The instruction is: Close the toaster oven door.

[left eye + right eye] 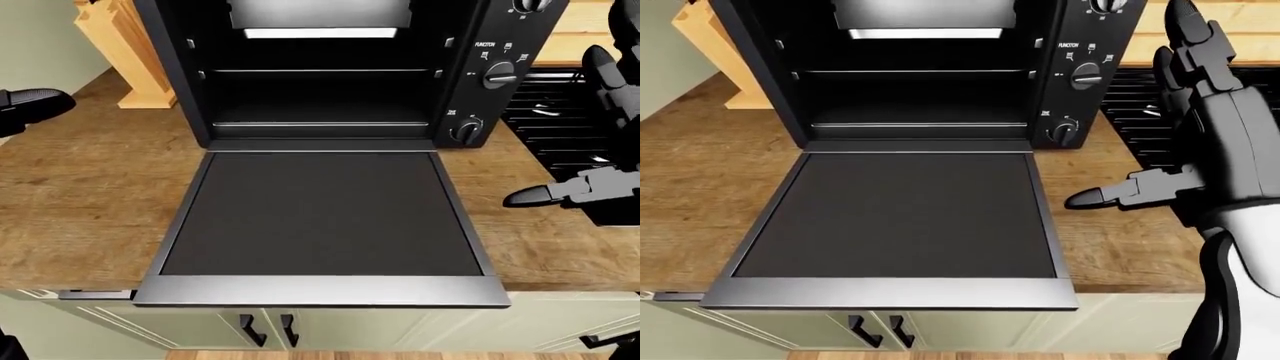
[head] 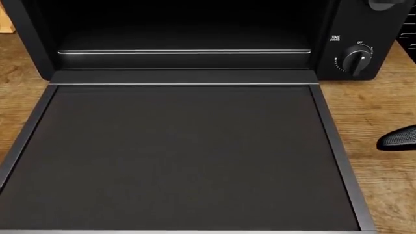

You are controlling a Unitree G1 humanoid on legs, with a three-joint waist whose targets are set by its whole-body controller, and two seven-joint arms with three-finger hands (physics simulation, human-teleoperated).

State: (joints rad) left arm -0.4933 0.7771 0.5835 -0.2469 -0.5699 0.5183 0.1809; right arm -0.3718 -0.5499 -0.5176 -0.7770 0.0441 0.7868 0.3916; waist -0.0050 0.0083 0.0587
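Observation:
The black toaster oven (image 1: 320, 75) stands on the wooden counter (image 1: 80, 195) with its cavity open. Its door (image 1: 320, 214) lies flat toward the bottom of the view, and the silver handle edge (image 1: 320, 291) reaches past the counter's rim. My right hand (image 1: 1150, 112) hovers to the right of the door, open, with its thumb (image 1: 1100, 198) pointing at the door's right edge and not touching it. In the head view only that fingertip (image 2: 398, 139) shows. My left hand (image 1: 30, 105) is at the far left, apart from the oven, with a finger stretched out and holding nothing.
A wooden knife block (image 1: 120, 52) stands left of the oven. Black stove grates (image 1: 560, 120) lie to its right, behind my right hand. Control knobs (image 1: 498, 73) run down the oven's right panel. Pale cabinet doors (image 1: 265, 330) sit under the counter.

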